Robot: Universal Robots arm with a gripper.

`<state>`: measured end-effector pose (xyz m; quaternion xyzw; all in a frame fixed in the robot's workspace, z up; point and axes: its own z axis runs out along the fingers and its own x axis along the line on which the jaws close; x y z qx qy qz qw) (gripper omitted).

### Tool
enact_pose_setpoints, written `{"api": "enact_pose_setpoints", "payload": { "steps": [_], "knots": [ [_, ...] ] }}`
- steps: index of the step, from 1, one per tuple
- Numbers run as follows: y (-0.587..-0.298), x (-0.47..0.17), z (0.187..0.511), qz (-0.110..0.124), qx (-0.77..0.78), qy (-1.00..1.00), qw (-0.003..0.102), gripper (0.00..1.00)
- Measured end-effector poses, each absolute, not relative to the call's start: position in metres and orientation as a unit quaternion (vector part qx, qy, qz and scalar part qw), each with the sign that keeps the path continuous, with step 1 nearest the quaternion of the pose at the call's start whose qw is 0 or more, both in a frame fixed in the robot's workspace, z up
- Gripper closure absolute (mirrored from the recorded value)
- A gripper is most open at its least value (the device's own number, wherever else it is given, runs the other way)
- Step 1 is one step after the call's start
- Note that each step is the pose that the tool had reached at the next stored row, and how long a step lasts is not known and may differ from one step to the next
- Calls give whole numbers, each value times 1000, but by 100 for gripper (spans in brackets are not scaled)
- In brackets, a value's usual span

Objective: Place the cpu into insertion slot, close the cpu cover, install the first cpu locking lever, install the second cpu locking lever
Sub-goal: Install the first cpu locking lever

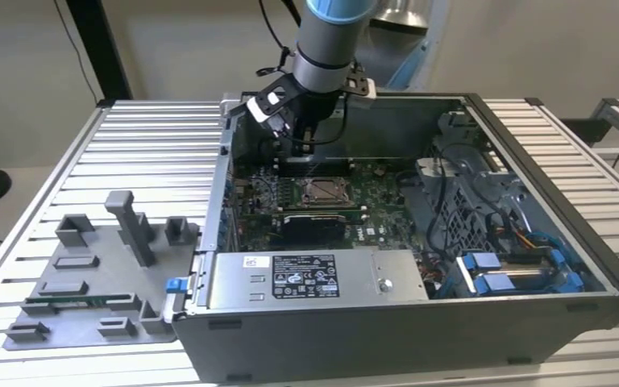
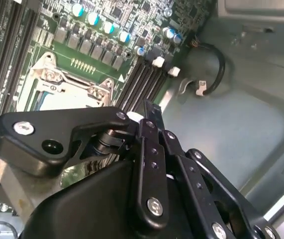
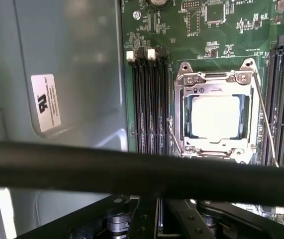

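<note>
Cpu: the cpu [image 3: 215, 117] sat flat in the insertion slot [image 3: 185, 149], its pale silvery top showing through the window of the frame above it.
Cpu cover: the cpu cover [image 3: 216, 89] lay folded down over the chip, with the frame around the chip's edges.
Locking levers: one thin wire lever [image 3: 263, 117] ran along one side of the socket, and a second lever [image 3: 170, 133] ran along the opposite side. Whether either was hooked down could not be told.
Claw: the gripper [image 2: 150, 107] had its fingers pressed together and pinched nothing. In the exterior view it hung above the green circuit board [image 3: 221, 35], beyond the socket and apart from it.
Neighbours: black memory slots [image 3: 149, 104] stood just beside the socket on two sides, and a row of capacitors [image 2: 93, 19] stood near it.
Cable: a black cable [image 3: 132, 167] crossed the first wrist view.
Housing: an open grey computer case [image 1: 567, 310] held the board and a labelled power supply [image 1: 309, 278].
Surroundings: a grey fixture plate [image 1: 84, 282] lay on the slatted table [image 1: 148, 145], at the exterior view's left of the case.
</note>
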<state>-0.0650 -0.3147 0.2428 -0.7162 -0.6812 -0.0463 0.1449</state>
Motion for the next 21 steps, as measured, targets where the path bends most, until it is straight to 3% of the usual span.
{"api": "enact_pose_setpoints", "payload": {
  "steps": [21],
  "knots": [
    [-329,-65,243,-50,-720,-677,147,100]
  ]
}}
